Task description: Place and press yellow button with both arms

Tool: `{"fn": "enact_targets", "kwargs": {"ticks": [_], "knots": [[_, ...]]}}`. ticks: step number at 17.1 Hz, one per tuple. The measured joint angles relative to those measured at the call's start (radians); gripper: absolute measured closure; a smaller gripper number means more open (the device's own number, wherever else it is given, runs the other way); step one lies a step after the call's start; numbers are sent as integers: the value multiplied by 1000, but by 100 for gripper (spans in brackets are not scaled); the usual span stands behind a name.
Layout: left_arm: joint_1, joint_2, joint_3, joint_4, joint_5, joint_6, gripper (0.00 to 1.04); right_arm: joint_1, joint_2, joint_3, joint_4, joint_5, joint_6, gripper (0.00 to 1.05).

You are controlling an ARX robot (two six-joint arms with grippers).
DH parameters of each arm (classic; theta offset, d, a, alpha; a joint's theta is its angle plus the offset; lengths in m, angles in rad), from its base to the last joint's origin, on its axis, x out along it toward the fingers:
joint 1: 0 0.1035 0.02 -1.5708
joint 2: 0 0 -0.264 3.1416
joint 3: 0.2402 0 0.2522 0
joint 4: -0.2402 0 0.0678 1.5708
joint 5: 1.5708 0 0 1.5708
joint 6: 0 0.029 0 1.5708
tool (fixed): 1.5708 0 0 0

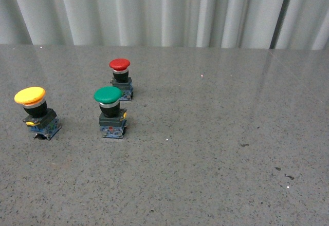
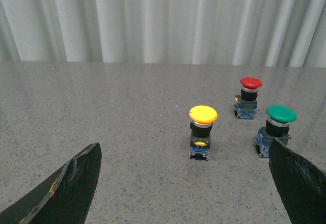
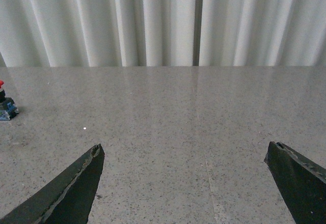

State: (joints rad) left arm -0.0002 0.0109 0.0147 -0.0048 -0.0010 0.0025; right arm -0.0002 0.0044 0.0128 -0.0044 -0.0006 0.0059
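The yellow button (image 1: pixel 31 96) stands upright on the grey table at the left, with a yellow mushroom cap, a black neck and a dark base. It also shows in the left wrist view (image 2: pixel 202 115), ahead of my left gripper (image 2: pixel 186 155), which is open and empty, its dark fingers wide apart and short of the button. My right gripper (image 3: pixel 184 152) is open and empty over bare table, far from the yellow button. Neither arm shows in the front view.
A green-capped button (image 1: pixel 108 95) stands right of the yellow one, also in the left wrist view (image 2: pixel 280 114). A red-capped button (image 1: pixel 120 64) stands behind it, also in the left wrist view (image 2: pixel 250 83). Its edge shows in the right wrist view (image 3: pixel 4 104). White curtains hang behind the table.
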Motion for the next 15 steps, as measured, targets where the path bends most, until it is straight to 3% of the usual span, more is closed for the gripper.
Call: {"fn": "enact_targets", "kwargs": {"ticks": [15], "knots": [[0, 0, 0, 0, 0, 0, 7, 0, 0, 0, 0, 0, 0, 6]]}}
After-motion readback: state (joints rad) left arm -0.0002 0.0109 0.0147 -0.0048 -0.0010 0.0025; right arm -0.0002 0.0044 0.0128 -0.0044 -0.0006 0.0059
